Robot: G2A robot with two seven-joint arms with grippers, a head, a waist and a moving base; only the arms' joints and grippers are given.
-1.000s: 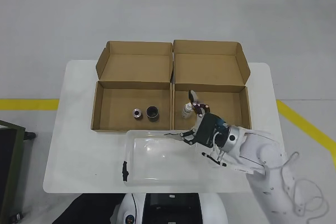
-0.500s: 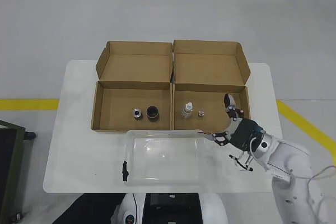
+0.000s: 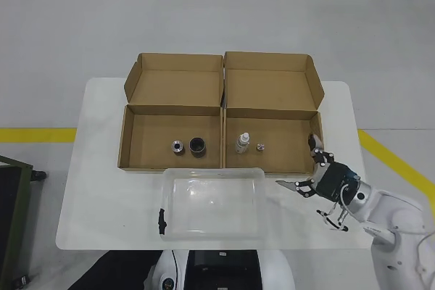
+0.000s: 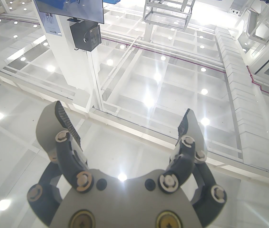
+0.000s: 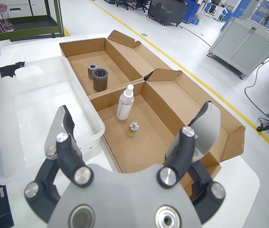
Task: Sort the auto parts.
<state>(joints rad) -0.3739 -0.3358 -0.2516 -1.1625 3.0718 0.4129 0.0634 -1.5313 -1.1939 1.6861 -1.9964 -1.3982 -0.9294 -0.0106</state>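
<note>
A clear rectangular plastic bin (image 3: pixel 210 206) sits on the white table (image 3: pixel 94 181) and serves as the landmark here. A scrap of black tape (image 3: pixel 161 221) clings to the bin's near left corner. Two open brown cardboard boxes stand side by side just beyond the bin's far long wall, with their flaps folded back away from it. The left cardboard box (image 3: pixel 148 148) extends past the bin's left end. It holds a small silver-grey metal cylinder (image 3: pixel 176 146) and, just beside it, a darker, wider metal sleeve (image 3: pixel 198 146) with a hollow bore; both stand upright. The right cardboard box (image 3: pixel 286 148) holds a small clear spray bottle with a white cap (image 3: pixel 242 141), upright near the dividing wall. A short brass-coloured fitting with a silver top (image 3: pixel 260 146) stands near the bottle, a little farther from the divider and apart from it. The right gripper (image 3: pixel 296 161) hangs just off the bin's far right corner, over the near wall of the right cardboard box. Its pincer is spread wide with nothing between the fingers: one finger lies near the bin's corner, the other by the box's outer wall. The left gripper (image 4: pixel 123 107) points up at the ceiling lights, its pincer also wide apart and empty. Where it sits relative to the bin cannot be told.
</note>
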